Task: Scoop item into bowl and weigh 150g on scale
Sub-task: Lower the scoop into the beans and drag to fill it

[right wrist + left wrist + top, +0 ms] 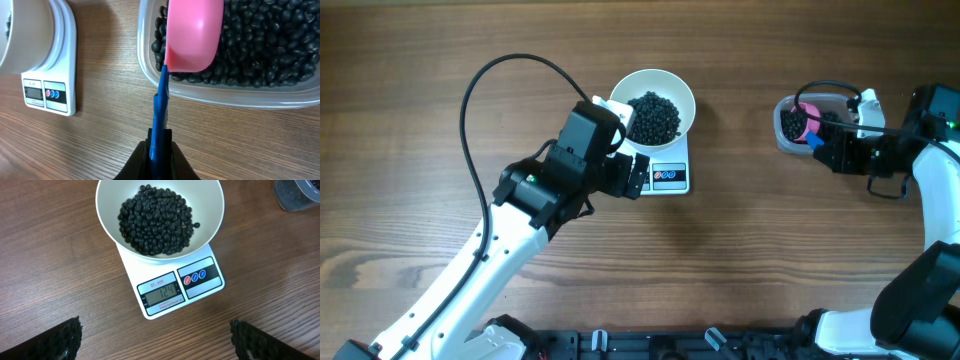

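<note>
Open tabletop (740,120) between scale (669,176) and tub (783,135)

The bowl (652,76) sits on the scale (670,176), beans (653,117) heaped in it; well to its right on the desk (740,260) stands the tub (783,128), the scoop (798,122) inside.

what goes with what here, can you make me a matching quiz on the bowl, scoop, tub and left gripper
Things:
1. bowl
2. scoop
3. tub
4. left gripper

Place or state:
A. handle clamped in the right gripper
B. standing on the scale
C. open, holding nothing
D. clear plastic, loose beans inside

Pairs: 1-B, 2-A, 3-D, 4-C
</note>
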Controlling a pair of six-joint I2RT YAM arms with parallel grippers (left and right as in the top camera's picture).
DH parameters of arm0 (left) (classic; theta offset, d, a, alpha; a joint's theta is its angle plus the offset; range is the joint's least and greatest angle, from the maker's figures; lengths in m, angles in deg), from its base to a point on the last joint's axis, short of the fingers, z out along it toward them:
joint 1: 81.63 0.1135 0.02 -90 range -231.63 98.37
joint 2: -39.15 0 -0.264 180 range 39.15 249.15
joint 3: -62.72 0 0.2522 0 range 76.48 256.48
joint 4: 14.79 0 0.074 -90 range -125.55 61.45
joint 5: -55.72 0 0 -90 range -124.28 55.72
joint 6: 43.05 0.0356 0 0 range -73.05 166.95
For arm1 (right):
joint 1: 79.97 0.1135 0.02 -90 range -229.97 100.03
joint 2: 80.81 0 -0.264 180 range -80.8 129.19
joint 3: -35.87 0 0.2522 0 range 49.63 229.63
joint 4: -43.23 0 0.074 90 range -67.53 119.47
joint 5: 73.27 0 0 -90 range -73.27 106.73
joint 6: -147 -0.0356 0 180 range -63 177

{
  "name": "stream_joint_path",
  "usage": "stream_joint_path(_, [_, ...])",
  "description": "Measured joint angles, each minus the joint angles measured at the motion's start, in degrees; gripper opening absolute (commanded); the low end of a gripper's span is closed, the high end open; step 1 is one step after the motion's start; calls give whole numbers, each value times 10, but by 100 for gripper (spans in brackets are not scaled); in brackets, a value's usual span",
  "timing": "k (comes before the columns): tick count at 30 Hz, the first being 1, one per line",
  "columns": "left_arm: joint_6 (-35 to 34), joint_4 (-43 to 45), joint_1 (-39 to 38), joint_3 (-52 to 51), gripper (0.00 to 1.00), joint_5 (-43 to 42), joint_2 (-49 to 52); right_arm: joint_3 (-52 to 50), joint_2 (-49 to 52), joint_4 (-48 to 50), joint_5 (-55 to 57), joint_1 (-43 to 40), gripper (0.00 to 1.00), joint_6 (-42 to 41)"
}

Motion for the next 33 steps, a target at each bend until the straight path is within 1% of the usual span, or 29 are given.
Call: stream_joint_path(33, [0,0,0,0,100,0,0,0,0,1,-14,0,4,-4])
